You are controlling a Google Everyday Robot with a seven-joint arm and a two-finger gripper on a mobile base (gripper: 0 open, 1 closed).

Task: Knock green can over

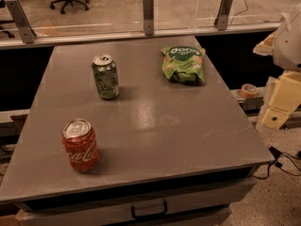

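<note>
One red can (81, 146), one green can (105, 76), one snack bag (184, 64); gripper (278, 108) at far right, openness unclear.

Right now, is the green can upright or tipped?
Upright: the green can stands on its base on the table, silver top facing up. The gripper sits off the table's right edge, clear of the can.

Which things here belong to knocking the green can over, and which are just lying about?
Job in hand: green can, upright, far left on the table; tool, off the right edge, apart from the can.
Lying about: red Coca-Cola can, near left; green snack bag, far right; tape roll, beyond the right edge.
</note>
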